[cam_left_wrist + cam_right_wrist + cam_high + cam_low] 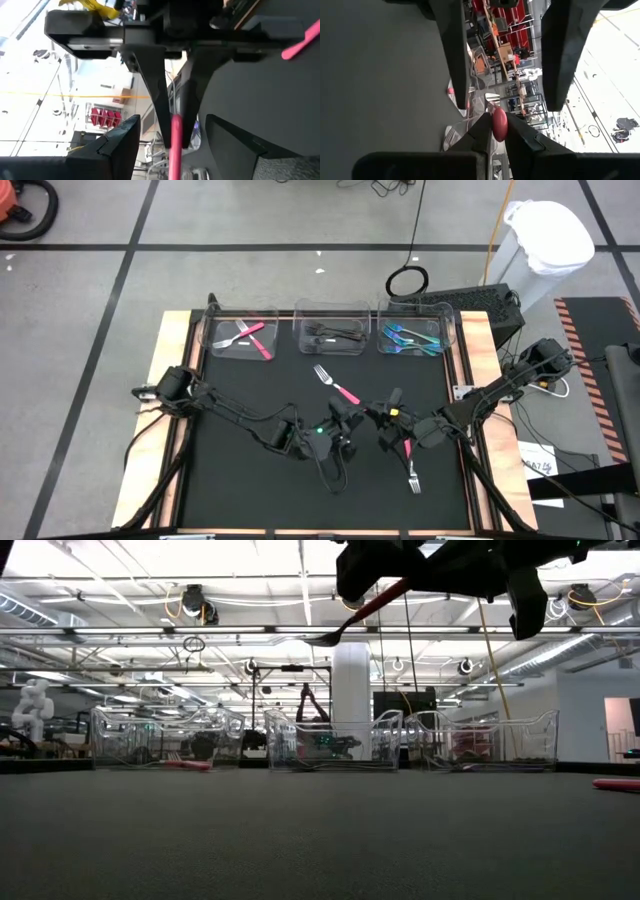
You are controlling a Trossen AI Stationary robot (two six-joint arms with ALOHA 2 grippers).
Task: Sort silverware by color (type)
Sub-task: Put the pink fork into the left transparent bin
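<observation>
Black matting covers the table (240, 380), and along its far edge stand three bins. The left clear plastic bin (210, 335) has the pink-handled pieces (255, 340), the middle clear bin (298, 330) the all-black cutlery (335, 333), and the right clear bin (452, 330) the teal-handled ones (410, 338). So each colour has its own bin.

Out on the mat, a pink-handled, silver-headed fork (335, 383) waits unsorted.

At centre it looks like a handover. The left gripper (345, 425) has its fingers spread wide, facing its partner nose to nose, seemingly ready to receive. The right gripper (385, 418) is pinched tight on the handle end of a pink-handled spoon (365, 608), holding it high off the mat with the silver bowl out free. That leaves handle for the other arm to take. It makes sense, too: the pink bin sits on the left arm's side.

Further right, near the front, another pink-handled piece (411, 465) lies loose on the mat.
</observation>
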